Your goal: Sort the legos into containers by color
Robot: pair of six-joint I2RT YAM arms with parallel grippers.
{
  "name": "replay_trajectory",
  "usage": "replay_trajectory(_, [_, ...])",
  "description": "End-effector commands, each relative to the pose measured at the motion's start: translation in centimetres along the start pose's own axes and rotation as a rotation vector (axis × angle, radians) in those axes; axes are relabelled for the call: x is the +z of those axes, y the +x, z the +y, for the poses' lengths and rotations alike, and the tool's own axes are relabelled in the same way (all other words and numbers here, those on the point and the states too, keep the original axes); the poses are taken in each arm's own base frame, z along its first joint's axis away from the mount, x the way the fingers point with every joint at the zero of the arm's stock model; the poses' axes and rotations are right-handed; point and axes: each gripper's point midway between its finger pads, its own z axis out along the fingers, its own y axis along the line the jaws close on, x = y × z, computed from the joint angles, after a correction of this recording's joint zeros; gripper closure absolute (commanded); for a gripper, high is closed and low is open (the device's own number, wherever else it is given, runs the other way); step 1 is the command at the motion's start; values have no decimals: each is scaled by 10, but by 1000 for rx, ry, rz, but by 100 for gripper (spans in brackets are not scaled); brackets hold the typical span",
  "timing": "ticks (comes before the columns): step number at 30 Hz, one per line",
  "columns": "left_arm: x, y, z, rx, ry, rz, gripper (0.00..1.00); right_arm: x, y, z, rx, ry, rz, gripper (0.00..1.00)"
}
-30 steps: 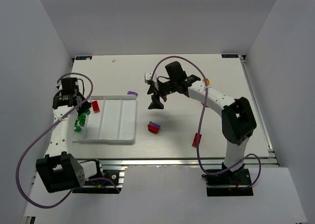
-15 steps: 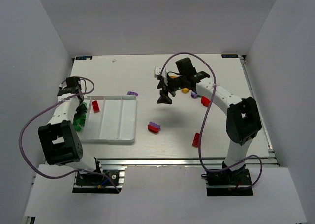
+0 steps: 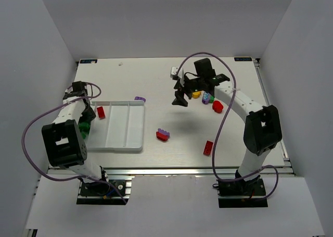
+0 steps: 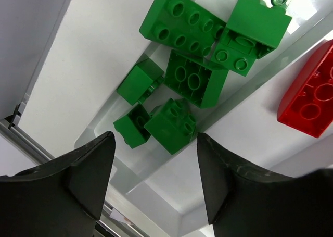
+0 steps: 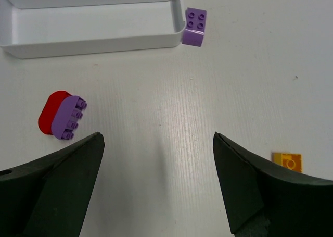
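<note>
My left gripper (image 3: 85, 115) (image 4: 155, 156) hangs open over the near end of the white tray's (image 3: 119, 127) (image 4: 171, 192) leftmost compartment, nothing between its fingers. Several green legos (image 4: 192, 80) (image 3: 83, 128) lie heaped in that compartment just beyond the fingertips. A red lego (image 4: 312, 99) (image 3: 101, 112) lies in the compartment beside it. My right gripper (image 3: 180, 99) (image 5: 157, 138) is open and empty above bare table. Below it I see a purple lego (image 5: 195, 26) (image 3: 139, 98) by the tray's corner, a red-and-purple pair (image 5: 61, 117) (image 3: 163, 135) and a yellow lego (image 5: 287, 161).
Loose legos lie right of my right gripper: a yellow one (image 3: 196, 95), a purple one (image 3: 208, 97) and a red one (image 3: 217, 107). Another red brick (image 3: 208, 148) sits near the front edge. The tray's right compartments (image 5: 88, 28) hold nothing.
My left gripper has opened over the green heap, and the left arm has come down. The right arm has moved rightward and toward the back of the table, still open.
</note>
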Motion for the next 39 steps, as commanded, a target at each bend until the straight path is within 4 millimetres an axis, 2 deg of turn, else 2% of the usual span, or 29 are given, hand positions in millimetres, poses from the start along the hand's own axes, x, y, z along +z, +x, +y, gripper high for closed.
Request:
replay_trajectory(1, [-27, -28, 2, -74, 52, -97, 26, -30, -20, -16, -50, 106, -28, 11])
replay_trajectory(2, [-31, -26, 0, -84, 72, -94, 26, -37, -19, -25, -55, 163, -18, 11])
replay_trajectory(3, [-41, -30, 0, -104, 100, -120, 26, -50, -28, -31, -39, 233, -37, 11])
replay_trajectory(4, [-47, -30, -3, -123, 131, -127, 28, -62, -42, -56, -70, 353, -95, 11])
replay_trajectory(5, [-55, -32, -13, -140, 210, -138, 34, -72, -16, -73, 1, 503, -38, 11])
replay_trajectory(6, [-63, -34, -20, -154, 268, -153, 42, -84, -14, -84, 82, 618, -58, 11])
replay_trajectory(7, [-77, -38, -27, -190, 344, -200, 51, -98, 2, -102, 127, 741, -29, 11])
replay_trajectory(8, [-91, -37, -43, -199, 468, -205, 68, -101, 5, -104, 141, 710, -7, 16])
replay_trajectory(9, [-101, -37, -51, -214, 540, -223, 72, -89, 33, -104, 224, 641, 68, 25])
replay_trajectory(10, [-114, -30, -60, -254, 629, -227, 74, -98, 50, -110, 313, 628, 115, 35])
replay_trajectory(11, [-126, -38, -69, -278, 716, -271, 74, -104, 57, -105, 407, 583, 180, 62])
replay_trajectory(12, [-143, -32, -85, -272, 850, -253, 73, -100, 81, -104, 471, 558, 234, 74])
replay_trajectory(13, [-153, -30, -93, -318, 931, -261, 69, -113, 97, -106, 511, 591, 275, 86])
replay_trajectory(14, [-160, -26, -99, -333, 985, -249, 64, -120, 108, -105, 538, 611, 301, 87])
replay_trajectory(15, [-171, -19, -106, -328, 1058, -230, 51, -124, 121, -102, 571, 627, 332, 85])
replay_trajectory(16, [-177, -13, -113, -339, 1097, -209, 45, -132, 131, -103, 625, 655, 352, 73])
replay_trajectory(17, [-181, -8, -115, -335, 1120, -210, 41, -140, 142, -106, 672, 700, 392, 67])
replay_trajectory(18, [-185, -3, -120, -324, 1143, -197, 39, -147, 158, -106, 746, 710, 438, 63])
replay_trajectory(19, [-189, 5, -125, -308, 1161, -181, 37, -146, 163, -103, 795, 691, 436, 55])
replay_trajectory(21, [-190, 14, -128, -294, 1169, -167, 36, -147, 174, -101, 831, 648, 423, 48])
replay_trajectory(22, [-193, 18, -131, -283, 1176, -157, 36, -140, 170, -99, 813, 590, 396, 43])
replay_trajectory(24, [-195, 23, -131, -279, 1177, -154, 36, -134, 170, -89, 673, 438, 420, 37])
replay_trajectory(26, [-198, 26, -133, -283, 1187, -148, 36, -129, 162, -88, 492, 327, 381, 33])
replay_trajectory(27, [-200, 27, -133, -293, 1193, -143, 36, -131, 158, -90, 417, 316, 358, 32])
replay_trajectory(28, [-203, 27, -134, -291, 1207, -146, 36, -126, 163, -82, 370, 271, 343, 30])
replay_trajectory(31, [-207, 30, -138, -297, 1223, -136, 35, -123, 169, -86, 163, 235, 350, 24])
replay_trajectory(32, [-208, 31, -139, -298, 1228, -135, 35, -123, 173, -88, 129, 225, 362, 24])
replay_trajectory(34, [-210, 32, -141, -304, 1234, -128, 35, -119, 187, -90, 70, 189, 395, 11])
replay_trajectory(39, [-215, 33, -143, -308, 1239, -127, 34, -115, 206, -107, 15, 176, 445, 11])
